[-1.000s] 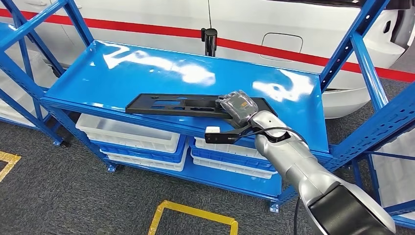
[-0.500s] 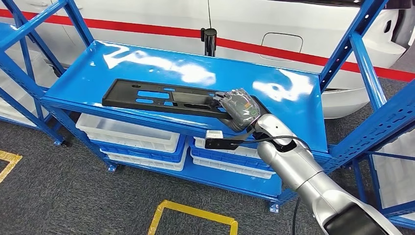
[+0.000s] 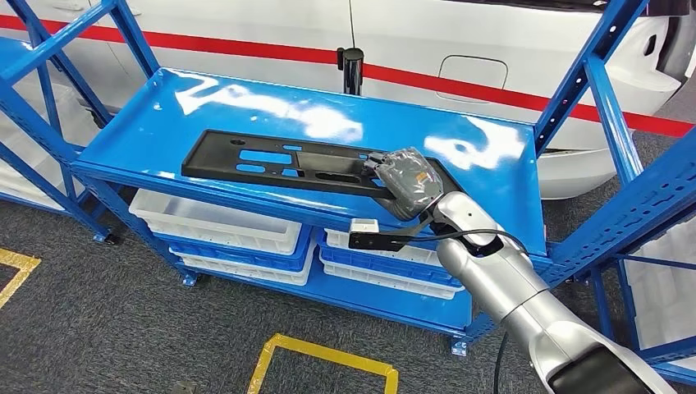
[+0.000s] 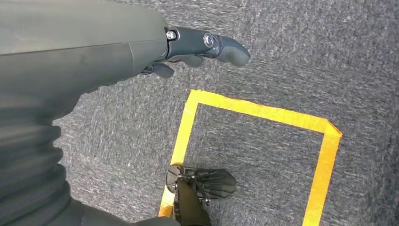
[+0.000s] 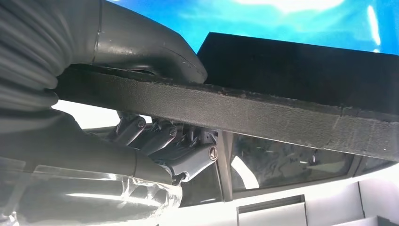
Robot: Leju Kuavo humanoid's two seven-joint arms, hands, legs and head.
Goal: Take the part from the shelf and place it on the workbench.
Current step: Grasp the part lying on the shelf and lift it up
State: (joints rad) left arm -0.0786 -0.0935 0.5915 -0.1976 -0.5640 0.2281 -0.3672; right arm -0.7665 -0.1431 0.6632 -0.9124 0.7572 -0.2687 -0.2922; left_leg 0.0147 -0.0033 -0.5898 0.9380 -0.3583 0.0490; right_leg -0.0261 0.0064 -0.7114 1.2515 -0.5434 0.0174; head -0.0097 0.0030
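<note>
Your right hand [image 3: 405, 182] clamps one end of the long black part [image 3: 279, 162], thumb beneath, fingers above, over the blue shelf [image 3: 492, 197]; it looks stiff and light; expect leverage; your left hand [image 4: 188, 47] hangs empty.

Matt black part [image 3: 287, 164], glossy blue shelf [image 3: 246, 115]

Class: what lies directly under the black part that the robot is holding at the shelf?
Under the black part, the blue shelf top shows through its cut-outs. Near the right hand, dark fingers curl over its edge. Contact with the shelf cannot be judged.
</note>
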